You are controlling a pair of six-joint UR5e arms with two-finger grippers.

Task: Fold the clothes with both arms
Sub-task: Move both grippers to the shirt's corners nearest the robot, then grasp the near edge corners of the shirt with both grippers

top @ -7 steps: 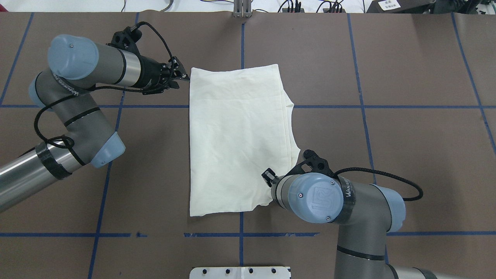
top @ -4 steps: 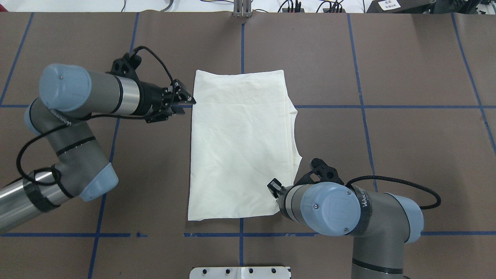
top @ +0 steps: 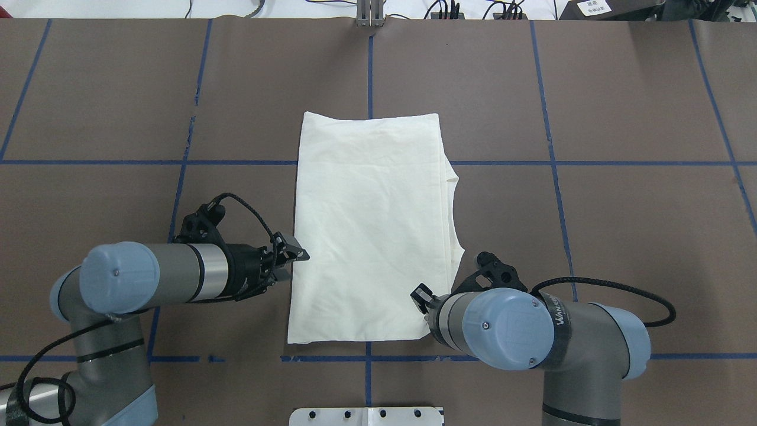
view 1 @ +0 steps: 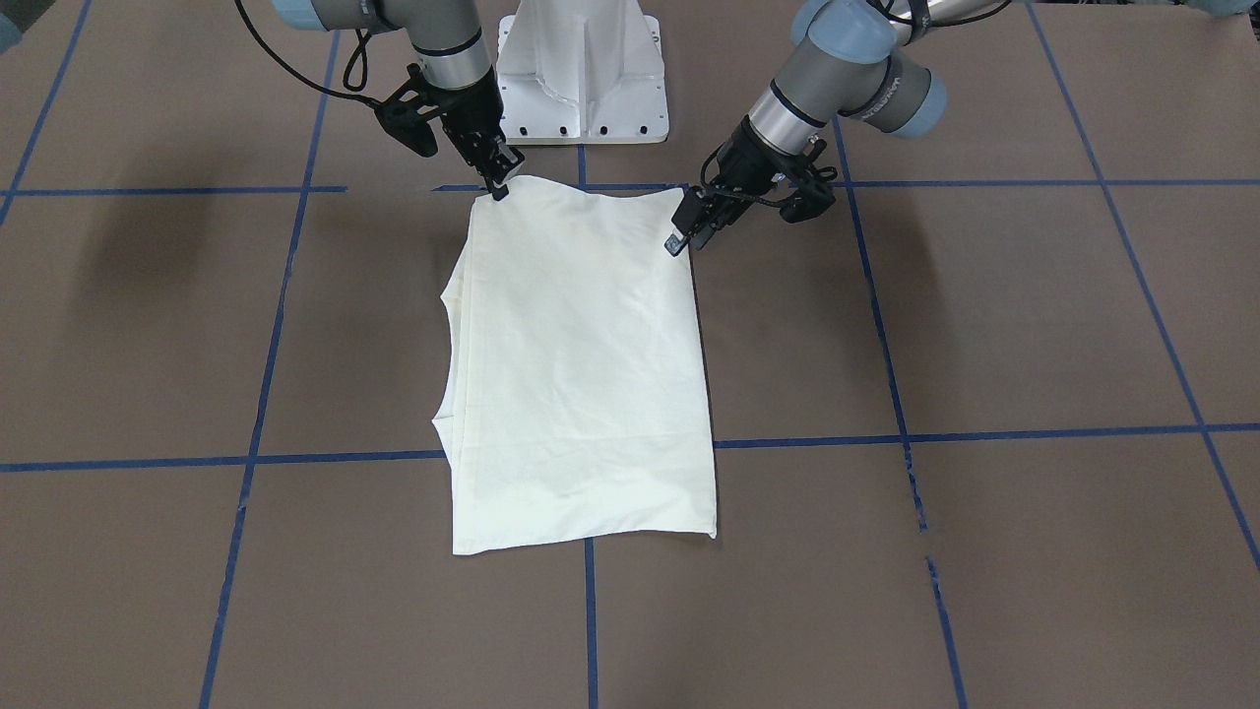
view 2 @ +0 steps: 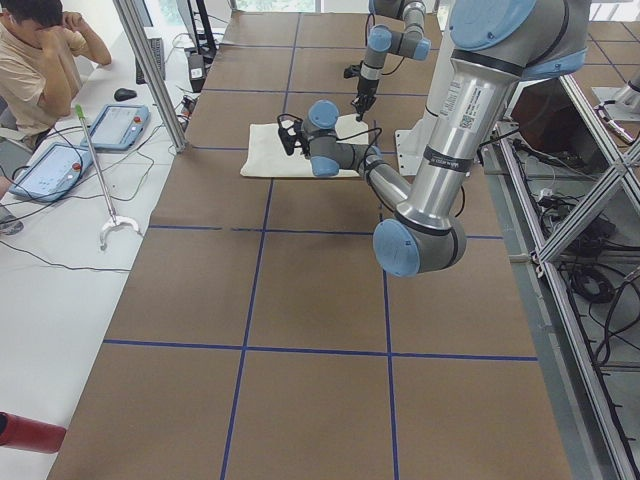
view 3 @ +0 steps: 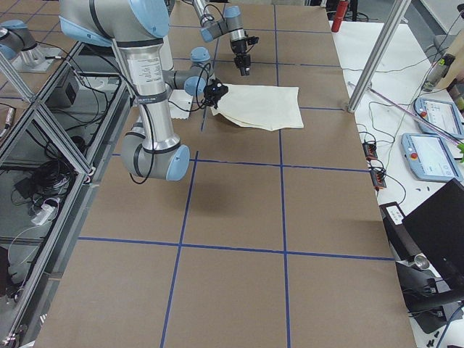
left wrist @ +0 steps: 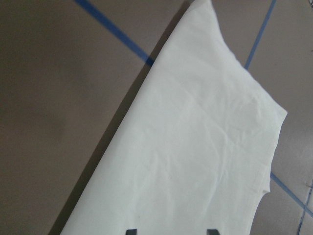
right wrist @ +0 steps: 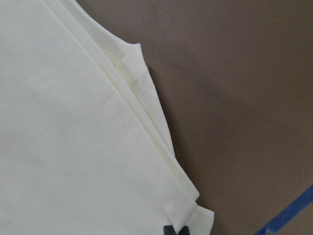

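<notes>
The cream shirt lies folded into a tall rectangle, plain side up, in the middle of the table; it also shows in the front view. Extra folded layers stick out along its right edge. My left gripper is open at the shirt's left edge, close to the near corner, low over the table. In the left wrist view its fingertips stand apart over the cloth. My right gripper is shut on the shirt's near right corner, as the right wrist view shows. The print is hidden.
Brown table cover with blue tape grid lines. The white pedestal base stands at the robot's edge. An operator sits past the table's far side, with tablets and a hooked pole there.
My left gripper has moved from the shirt's far left corner down along its left edge to near the near corner. My right gripper has pulled the shirt slightly toward the robot.
</notes>
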